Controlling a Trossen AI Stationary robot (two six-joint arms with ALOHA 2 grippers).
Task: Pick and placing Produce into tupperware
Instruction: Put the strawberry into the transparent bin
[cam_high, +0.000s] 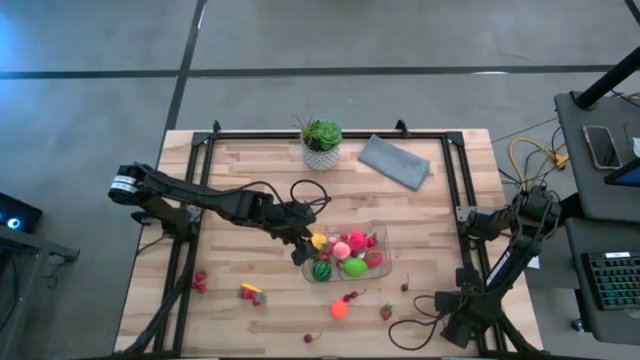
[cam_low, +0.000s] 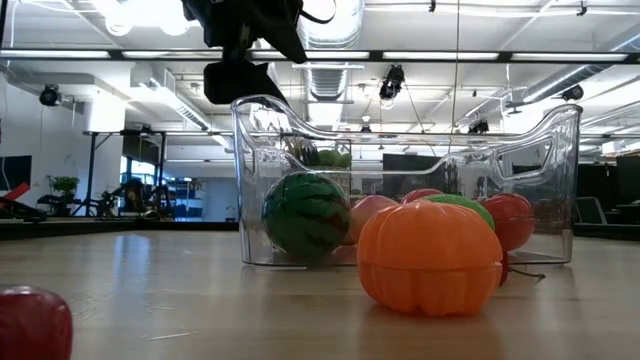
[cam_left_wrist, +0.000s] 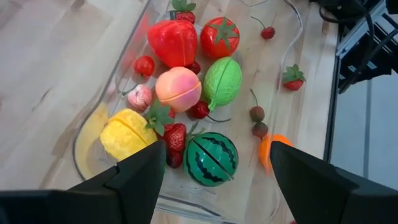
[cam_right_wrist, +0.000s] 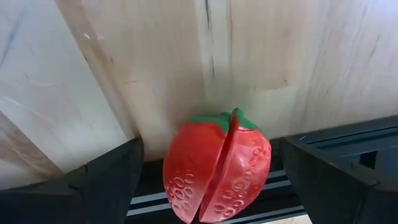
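The clear tupperware (cam_high: 378, 237) stands mid-table and holds a striped melon (cam_left_wrist: 211, 158), a yellow fruit (cam_left_wrist: 127, 134), a peach (cam_left_wrist: 179, 88), a green fruit (cam_left_wrist: 222, 82), red pieces and cherries. My left gripper (cam_left_wrist: 217, 168) hangs open above its left end (cam_high: 305, 245), touching nothing. My right gripper (cam_right_wrist: 211, 165) stands open at the table's right front (cam_high: 455, 318). A red strawberry (cam_right_wrist: 217, 168) lies between its fingers, with a gap on each side. Loose produce lies near the front: an orange one (cam_high: 340, 309), a strawberry (cam_high: 386, 312) and red pieces (cam_high: 200, 282).
A potted plant (cam_high: 322, 145) and a folded grey cloth (cam_high: 395, 160) sit at the far edge. Black frame rails (cam_high: 470, 240) run along the table's sides, and one lies right beside the strawberry (cam_right_wrist: 155, 199). In the low view the orange piece (cam_low: 430, 255) stands before the tupperware (cam_low: 545, 180).
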